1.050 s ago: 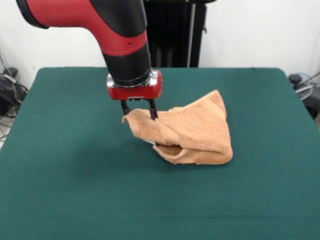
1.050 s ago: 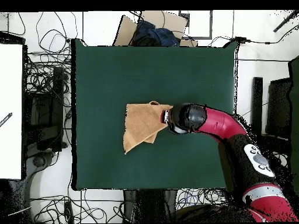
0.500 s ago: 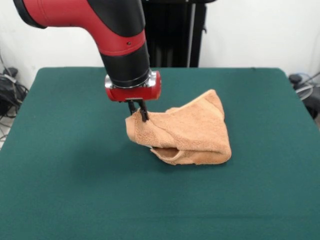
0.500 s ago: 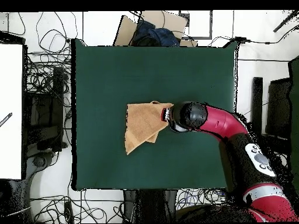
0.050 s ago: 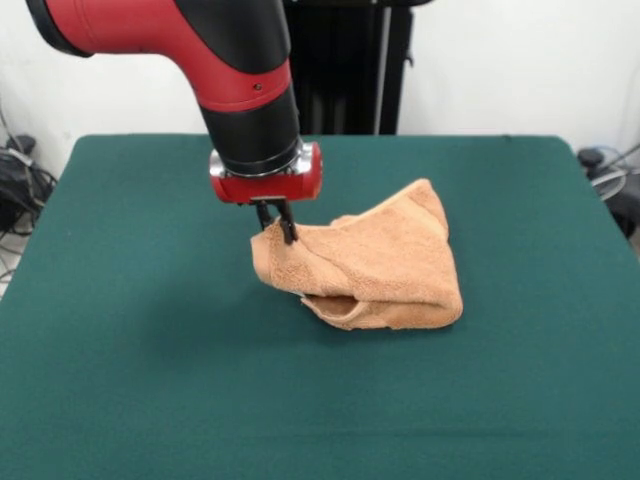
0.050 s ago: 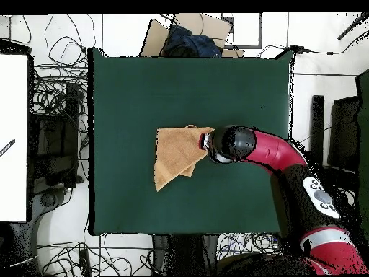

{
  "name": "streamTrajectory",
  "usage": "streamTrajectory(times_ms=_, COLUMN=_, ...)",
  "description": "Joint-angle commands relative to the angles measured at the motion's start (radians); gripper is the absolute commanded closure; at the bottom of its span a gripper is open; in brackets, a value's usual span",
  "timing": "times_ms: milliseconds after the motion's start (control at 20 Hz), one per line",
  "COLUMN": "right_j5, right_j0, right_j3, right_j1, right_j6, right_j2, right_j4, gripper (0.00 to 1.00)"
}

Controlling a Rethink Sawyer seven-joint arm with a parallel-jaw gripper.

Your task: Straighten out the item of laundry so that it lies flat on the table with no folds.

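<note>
From the front, I am seeing the end effector (image 5: 283, 224) pinching shut on a raised corner of the towel (image 5: 375, 265), whose folded bulk is trailing off to its right on the surface (image 5: 130, 330). From overhead, I am reading the towel (image 6: 175, 154) lying wholly to the end effector's left, so pulling away from it should unfold it.

White wall (image 5: 520, 60) behind & either side of gripper (image 5: 279, 226). Floor all round w/ tangled black cables (image 6: 54, 97). Cardboard box (image 6: 180, 29) w/ dark cloth opposite. White panel (image 6: 14, 137) far off to one side
</note>
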Motion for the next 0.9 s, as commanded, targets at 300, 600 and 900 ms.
streamTrajectory(times_ms=300, right_j5=0.007, right_j0=-0.086, right_j3=0.250, right_j1=-0.211, right_j6=0.025, right_j2=0.047, right_j4=0.036, gripper=1.00)
streamTrajectory(times_ms=600, right_j5=0.137, right_j0=-0.158, right_j3=0.305, right_j1=-0.357, right_j6=-0.066, right_j2=0.045, right_j4=0.043, gripper=1.00)
streamTrajectory(times_ms=900, right_j5=0.157, right_j0=-0.214, right_j3=0.311, right_j1=-0.346, right_j6=-0.093, right_j2=0.086, right_j4=0.037, gripper=1.00)
